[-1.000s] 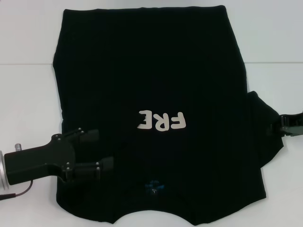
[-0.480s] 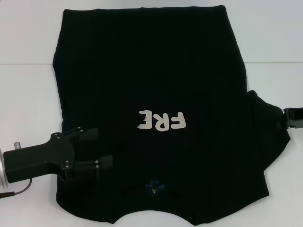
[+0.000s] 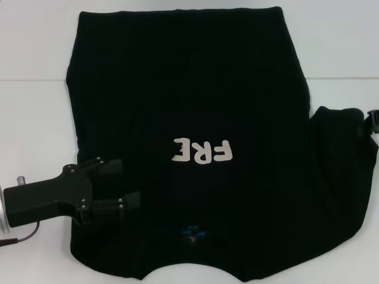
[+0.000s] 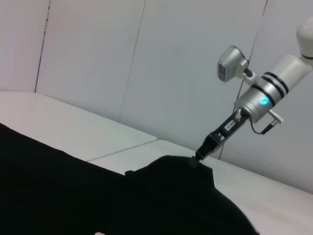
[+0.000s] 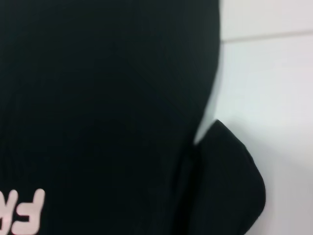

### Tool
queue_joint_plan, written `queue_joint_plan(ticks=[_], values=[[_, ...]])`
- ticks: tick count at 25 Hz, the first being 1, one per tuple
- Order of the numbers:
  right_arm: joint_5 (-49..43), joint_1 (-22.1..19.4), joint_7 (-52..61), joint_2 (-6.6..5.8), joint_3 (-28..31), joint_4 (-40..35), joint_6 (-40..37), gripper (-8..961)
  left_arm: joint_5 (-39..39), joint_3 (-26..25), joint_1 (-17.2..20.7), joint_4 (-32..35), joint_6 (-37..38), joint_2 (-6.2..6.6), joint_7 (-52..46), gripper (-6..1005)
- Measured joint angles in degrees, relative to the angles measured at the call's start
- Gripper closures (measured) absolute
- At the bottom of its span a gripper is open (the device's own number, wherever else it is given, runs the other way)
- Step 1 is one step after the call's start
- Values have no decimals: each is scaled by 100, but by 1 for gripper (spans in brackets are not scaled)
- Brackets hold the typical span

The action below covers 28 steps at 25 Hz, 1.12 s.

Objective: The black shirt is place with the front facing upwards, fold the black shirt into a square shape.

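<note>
Black shirt (image 3: 189, 106) sleeve apparently in R gripper (image 3: 372, 121).

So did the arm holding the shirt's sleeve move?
Yes. The right gripper rose and pulled the sleeve of the black fabric shirt outward, away from the white "FRE" lettering.

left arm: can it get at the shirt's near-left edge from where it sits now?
Probably yes. The left gripper hovers open over the black shirt near its left edge, and nothing lies between it and the fabric. The right gripper is far off, pinching the right sleeve, so it should not interfere.
</note>
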Motion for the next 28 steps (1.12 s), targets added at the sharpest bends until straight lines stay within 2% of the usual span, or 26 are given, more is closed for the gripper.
queue_joint_plan(ticks=[5,9,12,16,20,26,28], values=[[94,232,-169,47,-54,-71,-64,942,-2,-5,2,0,-10,2,0,53],[80,489,-323,146,-129,-58,-131,941,-3,-6,1,0,-3,1,0,53],[66,651,-363,229,-427,-14,-125,939,-6,-6,5,0,1,-1,0,53],[65,817,-370,403,-938,-2,-99,936,-7,-5,15,0,1,-2,0,54],[90,865,-374,562,-1042,-37,-95,934,-8,-5,28,-10,4,-2,-1,54],[450,698,-557,581,-864,10,-165,930,-19,-208,36,-43,-45,18,-596,54],[976,516,-836,558,-712,13,-279,846,-26,-532,43,-47,-9,15,-804,53]])
